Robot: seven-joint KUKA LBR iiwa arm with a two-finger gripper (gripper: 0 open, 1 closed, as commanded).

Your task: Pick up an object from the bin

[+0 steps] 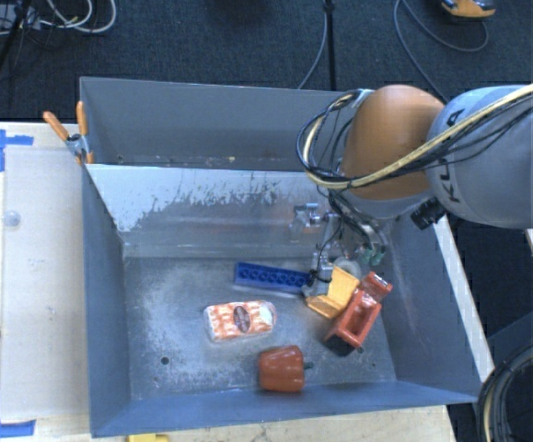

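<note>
- Down low in the right part of the bin: pincer, parked right at the meeting point of the blue studded brick and the yellow block.
- Can't tell whether spread or pressed together, too much cable and shadow around it. Nothing visibly pinched, anyway.
- Best guess for the pick: the yellow block or the brick's right end, both just beside the tip. Honestly can't say which.
- Probably coming in steep from above because of the sloping right wall close by, with little room for a sideways approach.
- Yellow block tilted and leaning on the red truck-like toy at its near right, apparently touching. Could easily nudge or drag the red one on a lift.
- Blue brick flat on the floor, so tough to get under; an edge grip at best.
- Well apart to the left, mid-floor: a wrapped snack-looking packet. Close to the near wall: a red toy pepper. Neither in the way.
- Orange wrist cover plus cable loops looming over the far right corner.
</note>
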